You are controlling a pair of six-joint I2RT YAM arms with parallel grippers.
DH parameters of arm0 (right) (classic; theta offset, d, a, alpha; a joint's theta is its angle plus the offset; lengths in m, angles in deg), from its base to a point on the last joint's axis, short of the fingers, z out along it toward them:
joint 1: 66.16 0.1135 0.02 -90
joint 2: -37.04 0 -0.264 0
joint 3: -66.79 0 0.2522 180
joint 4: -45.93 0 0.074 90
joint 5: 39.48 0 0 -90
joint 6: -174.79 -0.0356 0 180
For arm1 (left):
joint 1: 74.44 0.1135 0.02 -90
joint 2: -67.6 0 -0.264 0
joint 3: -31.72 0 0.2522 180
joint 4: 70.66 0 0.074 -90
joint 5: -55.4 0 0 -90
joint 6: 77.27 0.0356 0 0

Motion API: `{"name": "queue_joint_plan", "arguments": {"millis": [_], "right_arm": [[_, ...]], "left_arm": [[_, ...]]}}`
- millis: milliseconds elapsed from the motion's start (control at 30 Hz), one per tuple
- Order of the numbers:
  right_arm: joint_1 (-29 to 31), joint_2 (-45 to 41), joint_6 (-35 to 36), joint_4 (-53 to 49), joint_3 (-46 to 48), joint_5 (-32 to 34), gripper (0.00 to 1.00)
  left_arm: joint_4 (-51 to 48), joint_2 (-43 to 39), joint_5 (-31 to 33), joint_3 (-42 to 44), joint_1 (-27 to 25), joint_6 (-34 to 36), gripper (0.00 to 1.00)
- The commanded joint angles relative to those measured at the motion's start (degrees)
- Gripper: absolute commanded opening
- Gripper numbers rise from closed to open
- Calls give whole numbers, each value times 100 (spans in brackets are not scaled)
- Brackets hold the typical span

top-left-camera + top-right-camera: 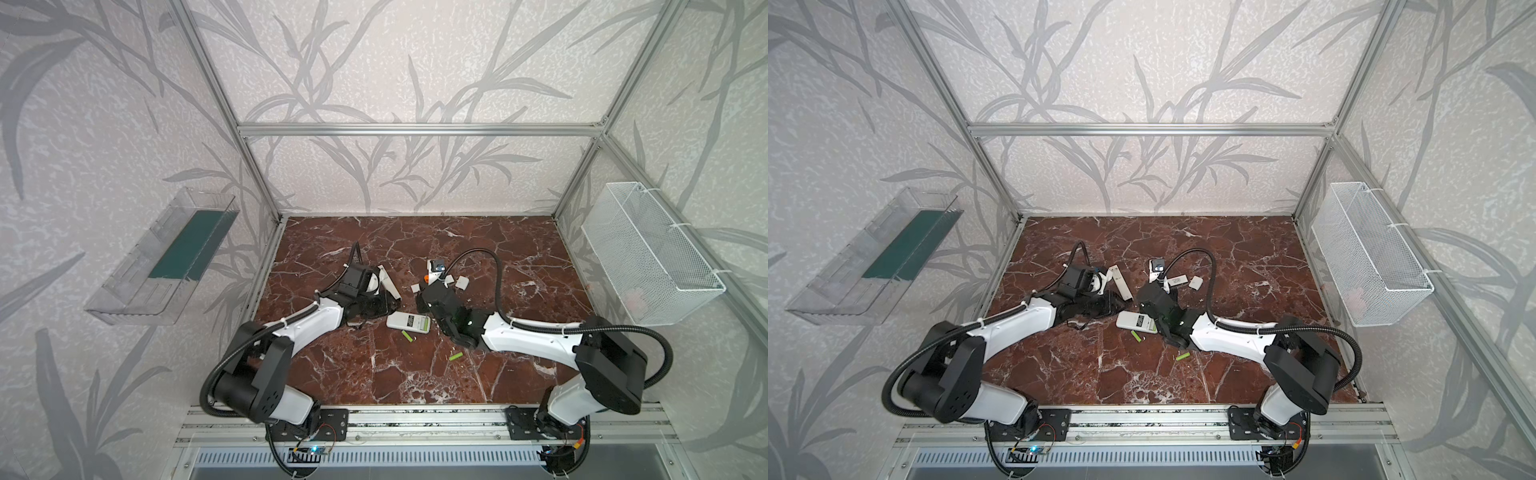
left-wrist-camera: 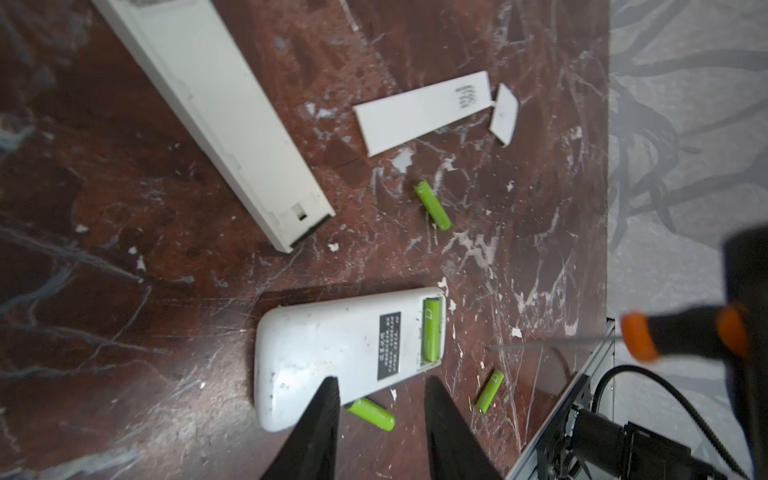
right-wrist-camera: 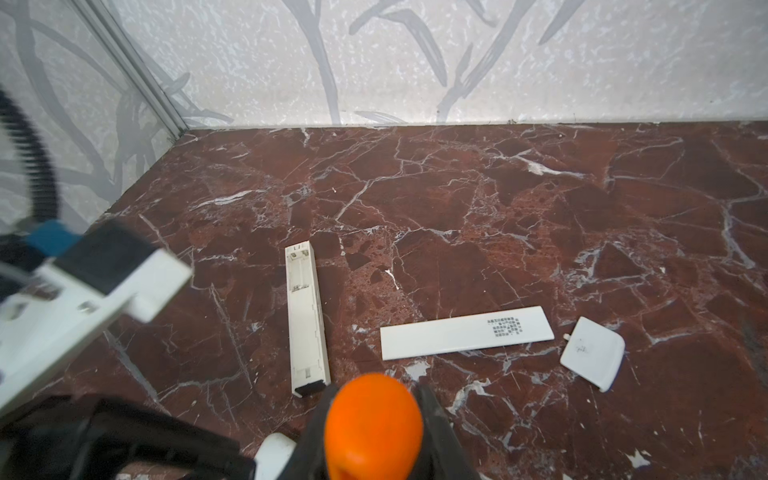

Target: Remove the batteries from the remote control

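Observation:
The wide white remote control [image 2: 332, 353] lies face down with its compartment uncovered, and one lime-green battery [image 2: 432, 330] sits inside. Three batteries lie loose on the marble: one [image 2: 371, 413] by the remote's edge, one [image 2: 490, 390] nearer the rail, one [image 2: 432, 205] farther off. My left gripper [image 2: 381, 380] hovers open over the remote's edge, holding nothing. My right gripper [image 3: 374, 395] is shut on the orange-and-black tool [image 3: 374, 424], whose thin shaft [image 2: 552, 343] points toward the compartment. In both top views the remote [image 1: 408, 322] [image 1: 1136, 321] lies between the two grippers.
A slim white remote [image 3: 305, 324] with an empty compartment lies nearby, beside a long cover [image 3: 465, 332] and a small cover [image 3: 592, 353]. A clear bin [image 1: 166, 257] hangs on the left wall, a white mesh basket [image 1: 652, 253] on the right.

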Motion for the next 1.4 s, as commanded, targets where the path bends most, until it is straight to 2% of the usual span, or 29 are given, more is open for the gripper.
{"name": "queue_joint_plan", "arguments": {"millis": [0,100,200,300,567,900,933,1067,1100,1233,1300,1367], "right_arm": [[-135,-412,-250,-442,-504,-399,0],[-162,-585,-307,-575,-652,-578,0],[-178,-684,-487,-800,-805,-824,0],[-190,-790,-636,-882,-864,-1093,0],[-203,-1056,-937,-1209,-978,-1751,0],[-224,-1347,-1112,-1321,-895,-1924,0],[-228,-1357,-1141,-1296,-882,-1955,0],[-312,-1433,-1290,-1201,-790,-2140,0],[-353,-1450,-1319,-1195,-772,-2249,3],[-755,-1514,-1402,-1491,-857,-3188,42],[-971,-1542,-1390,-1724,-933,-3693,51],[-1077,-1544,-1232,-2173,-1118,-4008,56]], "left_arm": [[1038,-858,-118,300,-91,976,37],[2220,-1458,102,898,-385,1388,40],[3213,-1669,344,1341,-849,1864,50],[3126,-1511,434,1207,-1199,2260,54],[3864,-1025,682,1173,-1239,1872,52],[3944,-876,574,1083,-1235,1775,38],[3906,-881,566,1083,-1238,1773,33],[3671,-980,494,1073,-1237,1907,1],[3633,-1021,477,1073,-1239,1945,0],[3385,-1217,393,1044,-1230,2229,0],[3132,-1289,327,967,-1230,2396,0],[2871,-1336,218,870,-1229,2561,0]]}}
